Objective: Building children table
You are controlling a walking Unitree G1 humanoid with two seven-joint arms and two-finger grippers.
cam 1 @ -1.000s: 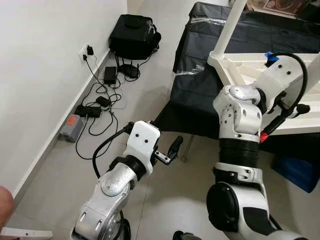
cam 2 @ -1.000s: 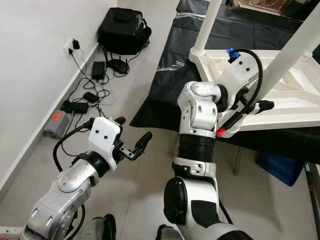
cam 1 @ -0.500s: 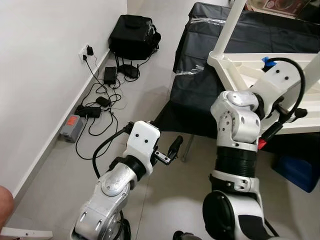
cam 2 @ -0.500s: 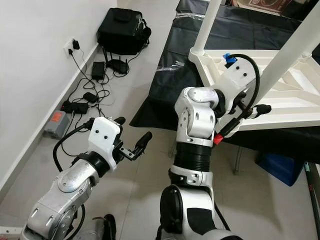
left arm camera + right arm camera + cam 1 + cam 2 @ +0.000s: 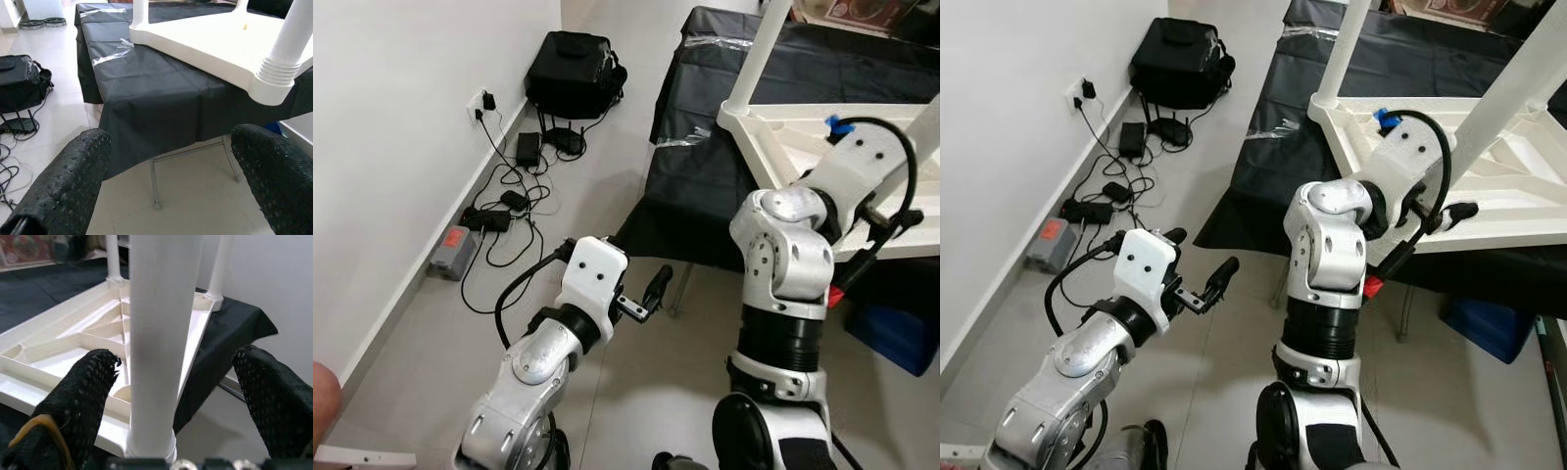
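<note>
A white plastic children's table (image 5: 1351, 127) lies upside down on a larger table draped in black cloth (image 5: 1273, 166), with its round legs pointing up. My right gripper (image 5: 176, 367) is open around the near corner leg (image 5: 161, 333). The leg stands between the two black fingers, touching neither. In the right eye view this gripper (image 5: 1435, 220) sits at the white table's near edge, beside that leg (image 5: 1508, 93). My left gripper (image 5: 1200, 257) hovers open and empty over the floor, in front of the draped table's corner (image 5: 146, 103).
A black bag (image 5: 1180, 59) stands by the wall at the back left. Cables and power adapters (image 5: 1102, 191) trail along the floor below a wall outlet (image 5: 1082, 90). A blue box (image 5: 1489, 328) sits under the draped table. Bare tiled floor (image 5: 1214, 352) lies ahead of me.
My right arm has shifted a little, its elbow sinking slightly, while the gripper stays by the near leg. The left arm has not moved.
</note>
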